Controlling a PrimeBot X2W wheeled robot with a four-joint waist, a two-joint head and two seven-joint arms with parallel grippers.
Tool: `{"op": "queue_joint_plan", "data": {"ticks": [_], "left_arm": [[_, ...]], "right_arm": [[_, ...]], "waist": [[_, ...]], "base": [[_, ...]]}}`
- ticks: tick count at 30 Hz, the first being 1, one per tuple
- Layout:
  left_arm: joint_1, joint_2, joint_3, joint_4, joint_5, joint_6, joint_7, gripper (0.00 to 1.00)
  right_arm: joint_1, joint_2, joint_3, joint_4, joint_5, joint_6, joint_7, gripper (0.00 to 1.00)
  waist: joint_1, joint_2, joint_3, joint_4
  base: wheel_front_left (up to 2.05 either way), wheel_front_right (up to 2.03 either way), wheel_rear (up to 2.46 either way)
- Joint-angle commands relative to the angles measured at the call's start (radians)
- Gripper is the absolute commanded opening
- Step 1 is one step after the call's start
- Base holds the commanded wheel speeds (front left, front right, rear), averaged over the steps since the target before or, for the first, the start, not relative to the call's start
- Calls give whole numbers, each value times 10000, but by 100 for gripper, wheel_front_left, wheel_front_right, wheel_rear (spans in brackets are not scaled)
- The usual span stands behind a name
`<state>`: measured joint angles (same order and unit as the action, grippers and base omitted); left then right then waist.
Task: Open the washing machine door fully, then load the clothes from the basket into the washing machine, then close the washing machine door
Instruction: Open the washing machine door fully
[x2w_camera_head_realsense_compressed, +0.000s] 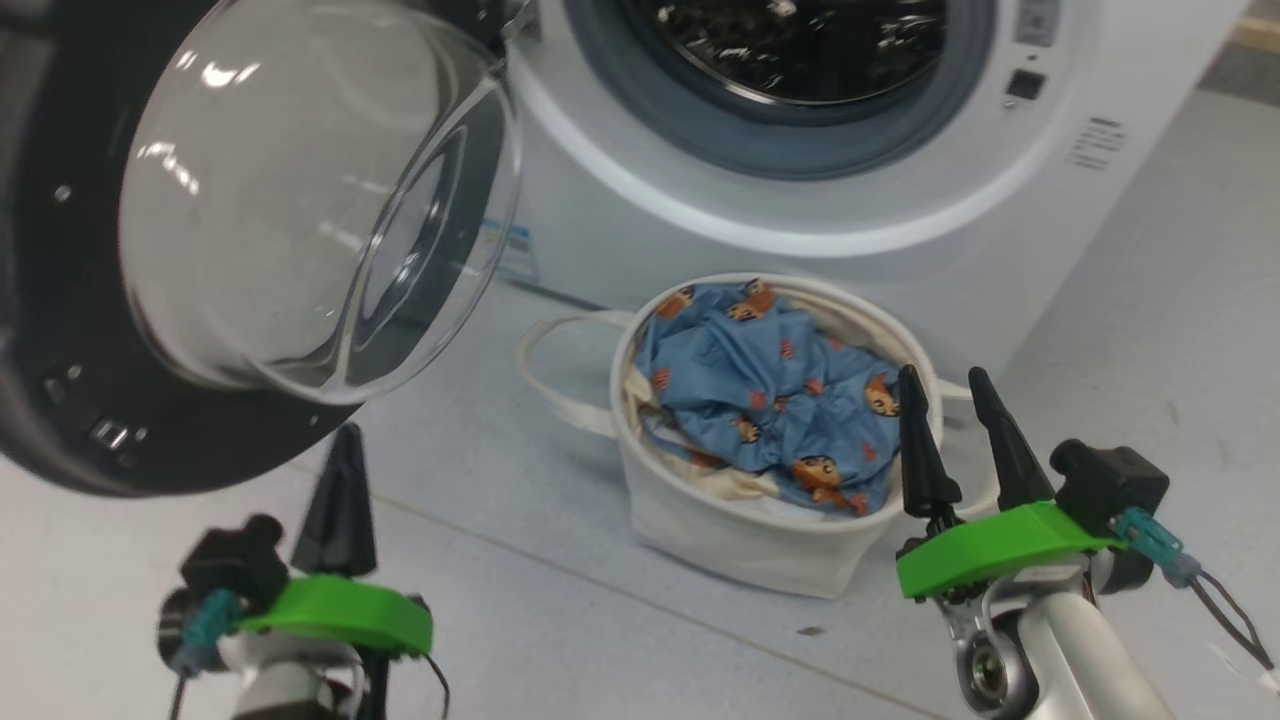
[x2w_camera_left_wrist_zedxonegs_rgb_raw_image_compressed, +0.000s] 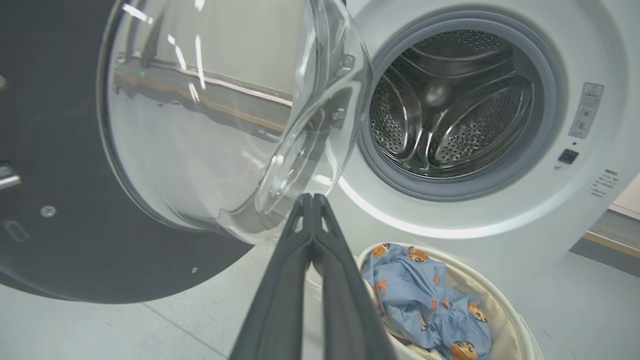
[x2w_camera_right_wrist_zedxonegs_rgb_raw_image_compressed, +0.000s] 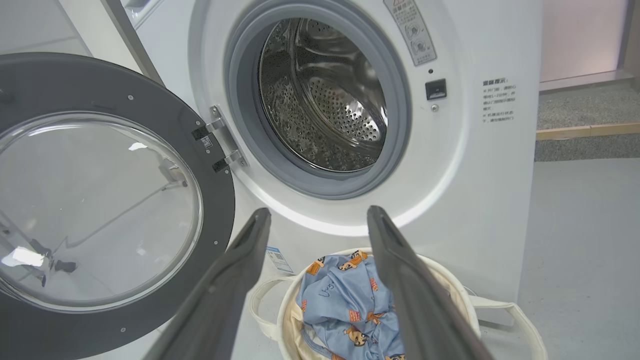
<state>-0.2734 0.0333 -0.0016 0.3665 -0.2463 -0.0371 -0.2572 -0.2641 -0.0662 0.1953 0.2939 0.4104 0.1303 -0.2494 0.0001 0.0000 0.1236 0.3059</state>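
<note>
Clothes (x2w_camera_head_realsense_compressed: 770, 390) fill basket (x2w_camera_head_realsense_compressed: 740, 540); washing machine door (x2w_camera_head_realsense_compressed: 60, 330) swung open beside.

The place is a laundry corner in a plain indoor room; whether it is a home or a test room cannot be told surely. A white washing machine (x2w_camera_right_wrist_zedxonegs_rgb_raw_image_compressed: 475, 200) stands directly on a pale grey floor (x2w_camera_right_wrist_zedxonegs_rgb_raw_image_compressed: 585, 225), with 1 cloth basket (x2w_camera_head_realsense_compressed: 740, 540) of clothes (x2w_camera_head_realsense_compressed: 770, 390) in front. Beside the machine are a low carpeted step (x2w_camera_right_wrist_zedxonegs_rgb_raw_image_compressed: 585, 107) with a wooden edge and a bare pinkish wall (x2w_camera_right_wrist_zedxonegs_rgb_raw_image_compressed: 575, 40).
</note>
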Motion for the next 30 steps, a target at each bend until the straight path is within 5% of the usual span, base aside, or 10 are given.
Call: {"op": "queue_joint_plan", "data": {"ticks": [1,10,18,19,20,21,30], "left_arm": [[-80,176,103,-233,23,-56,-46,0],[1136,171,-886,-577,166,-575,-46,0],[1280,171,-944,-1354,-54,-639,-46,0],[1278,171,-980,-1303,-49,-620,-46,17],[1254,171,-992,-1279,-17,-584,-46,52],[1209,170,-998,-1296,29,-541,-46,98],[1059,170,-1217,-1386,63,-372,-46,100]], "right_arm": [[-37,138,250,-440,-107,4,-124,100],[945,158,340,-1701,-456,4,-124,100],[1112,159,-112,-1726,-963,4,-124,100],[1117,159,-164,-1744,-932,4,-124,100],[1114,159,-205,-1768,-900,4,-124,100],[1112,159,-235,-1756,-864,4,-124,100],[941,160,-268,-1317,-936,4,-124,100]], "waist": [[-1,0,-525,-561],[-1,0,-982,-2026],[-1,0,-645,-2633],[-1,0,-627,-2666],[-1,0,-594,-2703],[-1,0,-559,-2729],[-1,0,-428,-2826]], "base": [[0,0,0],[0,0,0],[0,0,0],[0,0,0],[0,0,0],[0,0,0],[0,0,0]]}}
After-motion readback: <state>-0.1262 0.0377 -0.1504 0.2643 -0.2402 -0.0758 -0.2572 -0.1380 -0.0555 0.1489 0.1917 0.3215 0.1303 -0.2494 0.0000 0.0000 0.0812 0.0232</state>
